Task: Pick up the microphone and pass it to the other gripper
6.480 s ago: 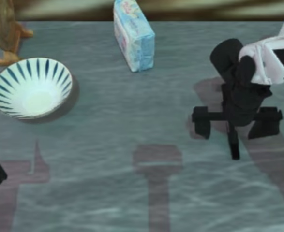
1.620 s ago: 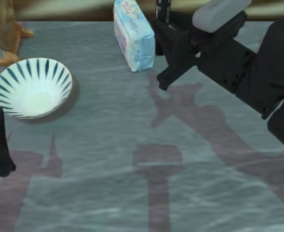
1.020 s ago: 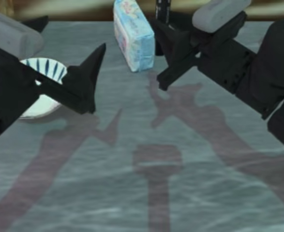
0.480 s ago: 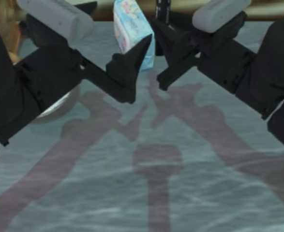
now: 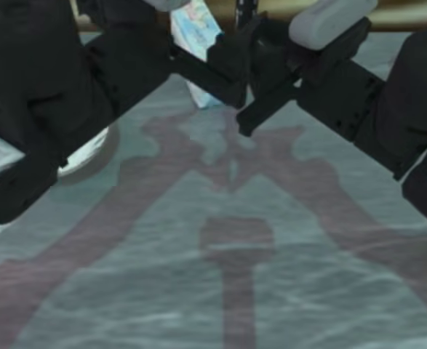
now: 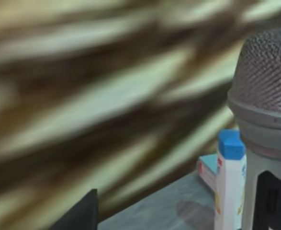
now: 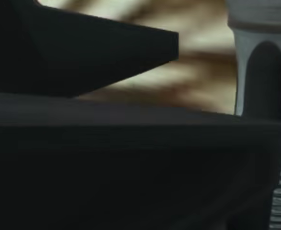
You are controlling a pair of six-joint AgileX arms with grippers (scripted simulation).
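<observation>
Near the far edge of the grey-green worktop [image 5: 271, 291], the right gripper [image 5: 251, 73] holds the slim black-handled microphone with its grey mesh head [image 6: 267, 91] upright, fingers clamped on it. The left gripper [image 5: 231, 69], fingers spread, reaches in beside it, before a blue-and-white packet [image 5: 198, 25].

No text is showing clearly enough to read in any view. In the right wrist view, pale letter-like marks are running along the dark handle of the microphone [image 7: 280, 191], but they are cut off at the edge and cannot be made out. In the top view, the blue-and-white pack [image 5: 198, 22] is carrying coloured print that is not legible. In the left wrist view, the blue-capped white bottle [image 6: 230, 187] is showing small marks, also unreadable.
</observation>
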